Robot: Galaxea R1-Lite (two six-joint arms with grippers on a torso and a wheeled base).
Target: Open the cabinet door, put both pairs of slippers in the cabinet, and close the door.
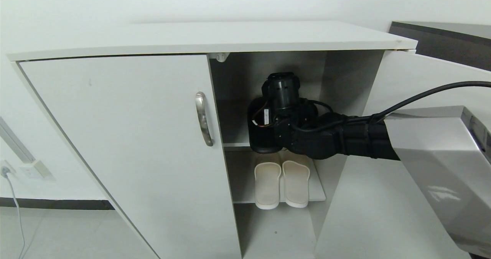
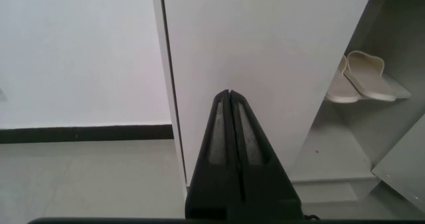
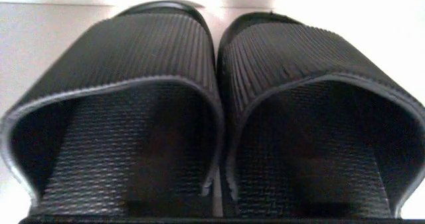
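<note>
- White cabinet [image 1: 230, 36]: right-hand white door [image 1: 383, 213] swung open, so the inside can be reached. Left-hand white door [image 1: 115, 136] with the curved metal handle [image 1: 203, 119] is closed.
- Pair of cream rubber slippers [image 1: 282, 184] lies side by side on the lower white shelf [image 1: 318, 193], heels at the front edge. This pair looks done.
- Right arm [image 1: 345, 136] reaches through the open side to the upper white shelf [image 1: 234, 144], letting go of the pair of black ribbed rubber slippers [image 1: 261, 140].
- The black pair is close before the right wrist camera, the two side by side with the open ends facing the camera.
- Right gripper is opening and has released the black pair.
- The black pair is at the front edge of the upper shelf; cannot tell whether it rests fully on it.
- Left gripper [image 2: 229, 101] is clenched on nothing, low in front of the closed left door and out of the right arm's way.
- Judgement: second pair is being placed; the door closing is left to do.
</note>
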